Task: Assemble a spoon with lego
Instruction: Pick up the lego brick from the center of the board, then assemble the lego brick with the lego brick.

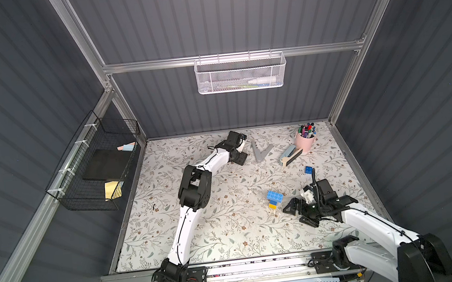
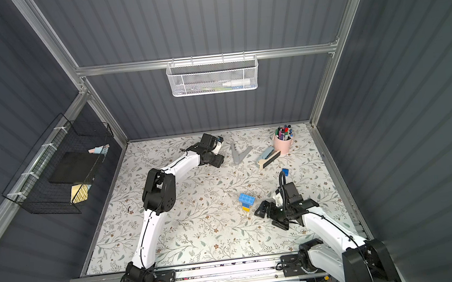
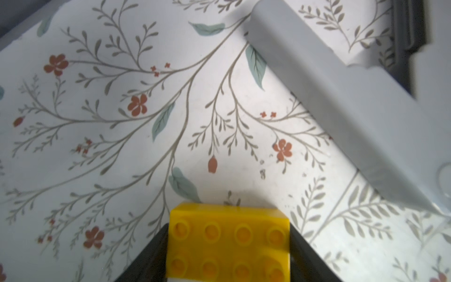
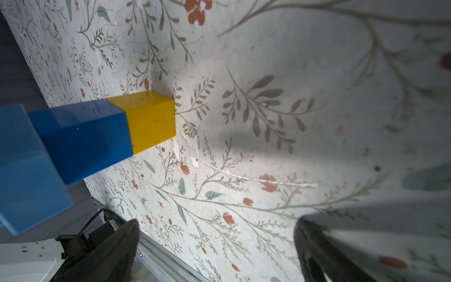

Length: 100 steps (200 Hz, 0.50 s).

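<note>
So the left end effector is clamped on a yellow brick. The right end effector hangs open, with the half-built spoon just off its fingertips. It's probably light, rigid, slick plastic, so pinch the flat sides.

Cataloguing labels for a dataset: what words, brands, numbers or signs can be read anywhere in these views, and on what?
None can be read.
The bottle in the white mesh basket and the markers in the pink cup are too small to read.
The studs of the yellow brick are blurred.
</note>
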{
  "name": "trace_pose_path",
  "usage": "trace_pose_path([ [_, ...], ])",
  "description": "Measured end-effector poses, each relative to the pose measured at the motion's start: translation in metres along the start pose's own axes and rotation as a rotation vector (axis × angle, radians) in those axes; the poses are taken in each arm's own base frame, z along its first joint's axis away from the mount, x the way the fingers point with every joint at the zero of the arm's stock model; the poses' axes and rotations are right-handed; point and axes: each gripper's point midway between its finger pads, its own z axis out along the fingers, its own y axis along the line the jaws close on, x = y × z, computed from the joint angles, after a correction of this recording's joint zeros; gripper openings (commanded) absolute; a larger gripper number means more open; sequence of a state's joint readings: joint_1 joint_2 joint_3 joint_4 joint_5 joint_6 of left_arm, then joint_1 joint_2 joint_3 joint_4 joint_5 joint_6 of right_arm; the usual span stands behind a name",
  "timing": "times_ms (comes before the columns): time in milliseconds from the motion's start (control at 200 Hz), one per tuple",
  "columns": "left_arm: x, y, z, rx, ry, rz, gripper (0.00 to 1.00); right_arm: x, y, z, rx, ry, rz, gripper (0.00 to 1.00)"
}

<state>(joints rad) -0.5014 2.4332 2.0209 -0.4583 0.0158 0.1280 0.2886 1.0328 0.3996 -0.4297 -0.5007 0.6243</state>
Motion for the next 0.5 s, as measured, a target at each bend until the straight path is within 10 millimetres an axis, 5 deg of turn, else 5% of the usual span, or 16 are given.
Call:
trace_pose_path([
  [105, -0.001, -0.003, -0.028, -0.016, 0.000, -0.047, 0.57, 0.000, -0.002, -0.002, 0.009, -0.011, -0.001, 0.99],
  [280, -0.020, -0.026, -0.118, -0.071, -0.065, -0.117, 0.58, -0.002, -0.007, -0.005, 0.036, -0.037, 0.001, 0.99],
  [400, -0.035, -0.094, -0.182, -0.042, -0.150, -0.116, 0.60, -0.002, -0.010, -0.006, 0.051, -0.051, 0.007, 0.99],
  [500, -0.025, -0.156, -0.212, 0.001, -0.162, -0.095, 0.60, -0.002, -0.011, -0.007, 0.057, -0.057, 0.008, 0.99],
])
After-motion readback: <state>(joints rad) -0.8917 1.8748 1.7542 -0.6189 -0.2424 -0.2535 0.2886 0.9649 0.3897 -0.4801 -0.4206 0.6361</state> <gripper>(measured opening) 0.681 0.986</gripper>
